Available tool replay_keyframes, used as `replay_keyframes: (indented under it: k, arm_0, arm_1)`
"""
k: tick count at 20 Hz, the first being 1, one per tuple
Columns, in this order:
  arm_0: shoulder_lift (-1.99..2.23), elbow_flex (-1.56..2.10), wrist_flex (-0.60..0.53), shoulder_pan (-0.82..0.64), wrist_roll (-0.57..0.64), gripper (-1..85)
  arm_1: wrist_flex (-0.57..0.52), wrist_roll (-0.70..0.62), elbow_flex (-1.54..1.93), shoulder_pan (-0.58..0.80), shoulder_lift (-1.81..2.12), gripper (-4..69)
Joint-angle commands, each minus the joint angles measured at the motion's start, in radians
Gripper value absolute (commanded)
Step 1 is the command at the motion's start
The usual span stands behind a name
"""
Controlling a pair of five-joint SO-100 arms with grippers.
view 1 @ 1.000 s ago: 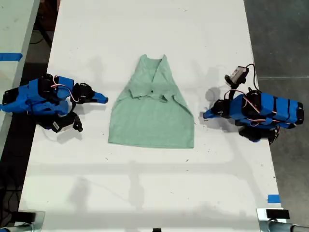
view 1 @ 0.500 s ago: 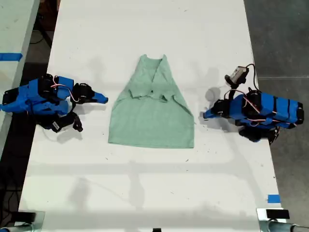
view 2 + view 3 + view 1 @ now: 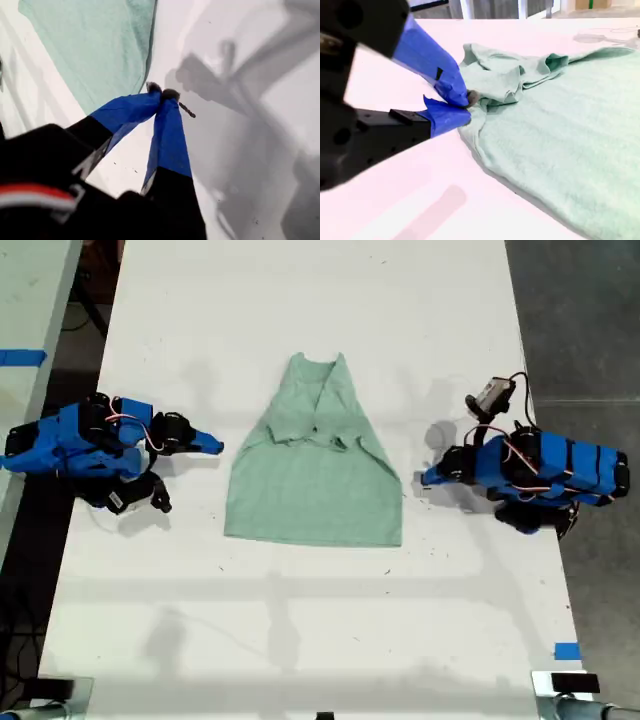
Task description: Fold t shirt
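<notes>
T shirt (image 3: 315,480) lies flat mid worktop (image 3: 300,620), sleeves folded in, collar toward the exterior view's top. My first pincer (image 3: 427,479) is closed and empty, just beside the shirt's edge on the exterior view's right. My second pincer (image 3: 215,447) is closed and empty too, near the opposite edge, not gripping cloth.

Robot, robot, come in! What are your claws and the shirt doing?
First end effector shut, empty. Second end effector shut beside t shirt. Shirt partly folded on table. Nothing blocking.
</notes>
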Motion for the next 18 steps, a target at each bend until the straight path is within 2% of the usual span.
replay_keyframes:
  k: [1,18]
  arm_0:
    - [0.008,0.011,0.002,-0.008,-0.021,0.0]
    - [0.008,0.009,0.006,-0.006,-0.021,0.0]
  arm_1:
    - [-0.015,0.002,0.058,0.003,0.012,0.8]
    - [-0.015,0.005,0.058,0.002,0.012,0.8]
